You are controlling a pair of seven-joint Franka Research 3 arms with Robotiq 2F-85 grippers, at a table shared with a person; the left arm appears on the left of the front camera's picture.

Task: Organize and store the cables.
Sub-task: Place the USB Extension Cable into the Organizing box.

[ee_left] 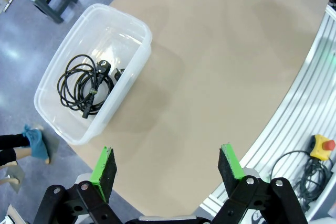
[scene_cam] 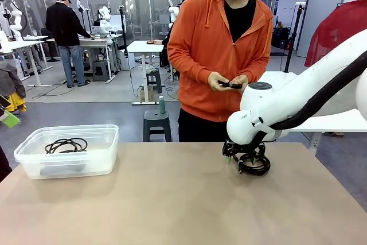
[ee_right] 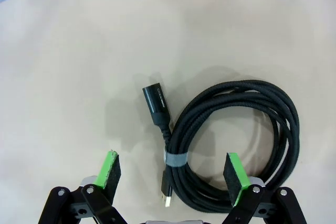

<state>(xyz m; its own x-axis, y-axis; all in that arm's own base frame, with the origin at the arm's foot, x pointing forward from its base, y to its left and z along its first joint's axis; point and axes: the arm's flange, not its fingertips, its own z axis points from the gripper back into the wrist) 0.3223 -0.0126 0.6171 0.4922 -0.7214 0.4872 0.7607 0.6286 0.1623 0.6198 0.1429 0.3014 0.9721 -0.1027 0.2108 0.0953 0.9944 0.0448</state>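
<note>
Right wrist view: my right pincer [ee_right: 171, 155] hangs spread wide over the coiled black cable [ee_right: 181, 129] on the counter [ee_right: 68, 66], its banded side between the pads [ee_right: 110, 169].

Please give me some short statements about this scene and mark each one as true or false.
1. A black cable lies in the clear bin. True.
2. The right gripper is shut on the coiled cable. False: its fingers stand open over it, and it lies on the table.
3. The person's hands are empty. False: they hold a small black item.
4. The left gripper is open and holds nothing. True.
</note>
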